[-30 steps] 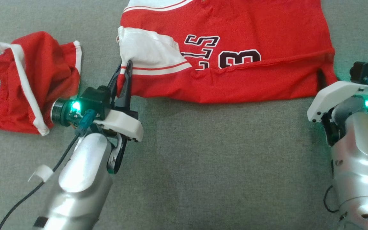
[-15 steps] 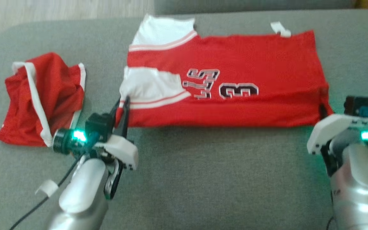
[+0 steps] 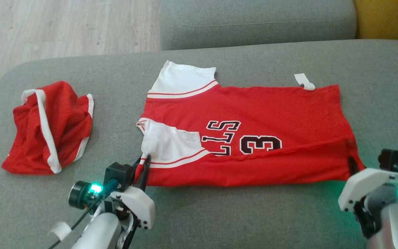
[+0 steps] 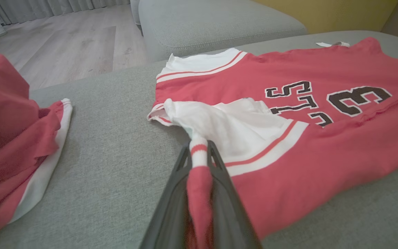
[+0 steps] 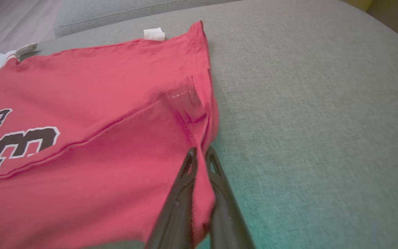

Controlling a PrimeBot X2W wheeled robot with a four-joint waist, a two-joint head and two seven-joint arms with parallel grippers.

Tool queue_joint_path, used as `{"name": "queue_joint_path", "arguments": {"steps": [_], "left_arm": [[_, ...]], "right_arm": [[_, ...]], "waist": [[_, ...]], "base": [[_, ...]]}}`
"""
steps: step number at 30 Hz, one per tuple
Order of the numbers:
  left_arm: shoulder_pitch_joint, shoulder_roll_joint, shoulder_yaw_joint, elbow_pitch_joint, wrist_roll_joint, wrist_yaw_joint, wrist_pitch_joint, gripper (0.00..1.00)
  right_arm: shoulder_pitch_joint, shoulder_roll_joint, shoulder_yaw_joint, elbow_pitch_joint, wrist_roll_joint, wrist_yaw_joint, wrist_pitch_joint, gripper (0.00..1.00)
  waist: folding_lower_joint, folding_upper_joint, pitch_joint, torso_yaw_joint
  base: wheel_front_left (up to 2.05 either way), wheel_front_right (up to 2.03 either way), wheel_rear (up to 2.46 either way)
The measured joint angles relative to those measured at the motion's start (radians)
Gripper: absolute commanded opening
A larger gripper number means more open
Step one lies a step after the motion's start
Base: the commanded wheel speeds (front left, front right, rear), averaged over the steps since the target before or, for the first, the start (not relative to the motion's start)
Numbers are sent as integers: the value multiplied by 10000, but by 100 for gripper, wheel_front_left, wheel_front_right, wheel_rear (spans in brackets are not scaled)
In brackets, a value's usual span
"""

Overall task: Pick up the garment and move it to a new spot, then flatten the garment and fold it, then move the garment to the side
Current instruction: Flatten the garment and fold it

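The jersey [image 3: 247,138] lies flat on the sofa [image 3: 219,214], its long axis running left to right and a near strip lapped over the lettering. I have it by both near corners. My left tool [image 4: 199,152] is pinched on the white sleeve trim and my right tool [image 5: 200,152] on the red hem. Each arm sits at its own end, so I judge the next carry should go straight toward the far side. The shorts [image 3: 47,128] lie well to the left.

Soft, even daylight, with only weak shadows. A green glow colours the grey cushion [image 5: 271,214]. Wrist views blur at the bottom edge.
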Motion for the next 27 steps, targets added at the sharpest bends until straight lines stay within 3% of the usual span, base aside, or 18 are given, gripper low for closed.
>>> {"name": "queue_joint_path", "arguments": {"steps": [3, 4, 5, 6, 7, 9, 10, 11, 14, 21, 27], "left_arm": [[6, 21, 0, -232, -136, -36, 52, 0], [5, 31, 4, -263, -146, -29, 52, 0], [5, 35, 10, -286, -157, -29, 50, 0], [4, 35, 17, -309, -178, -25, 50, 31], [3, 35, 19, -337, -190, -12, 35, 45], [-22, 25, 46, -433, -240, 19, -174, 46], [-46, 19, 71, -476, -242, 33, -372, 57], [-85, 19, 105, -527, -240, 69, -633, 85], [-221, -35, 305, -623, -240, 184, -1540, 100], [-358, -328, 959, -1256, -569, 132, -2428, 100], [-332, -387, 1308, -1611, -389, 2, -2433, 100]], "right_arm": [[587, 15, 84, -807, 351, 0, 171, 0], [714, 15, 155, -1058, 453, 0, 171, 29], [798, 23, 196, -1292, 523, 0, 92, 100], [865, 23, 242, -1528, 571, 0, -29, 100], [879, 23, 297, -1718, 650, 0, -157, 100], [874, 23, 416, -2090, 802, 0, -566, 100], [873, 23, 443, -2238, 890, 0, -763, 100], [873, 23, 462, -2368, 976, 0, -999, 100], [881, 21, 581, -2796, 1398, 0, -1843, 100], [1307, 23, 1118, -3229, 2378, 0, -3870, 100], [1381, 23, 1116, -3045, 2487, 0, -4272, 100]], "waist": [[2, 0, 90, -3], [2, 0, 131, -9], [2, 0, 179, -16], [2, 0, 233, -23], [3, 0, 287, -30], [3, 0, 400, -43], [3, 0, 447, -49], [3, 0, 489, -53], [3, 0, 585, -18], [3, 0, 693, 83], [3, 0, 878, 75]], "base": [[0, 0, 0], [0, 0, 0], [0, 0, 0], [0, 0, 0], [0, 0, 0], [0, 0, 0], [0, 0, 0], [0, 0, 0], [0, 0, 0], [0, 0, 0], [0, 0, 0]]}}
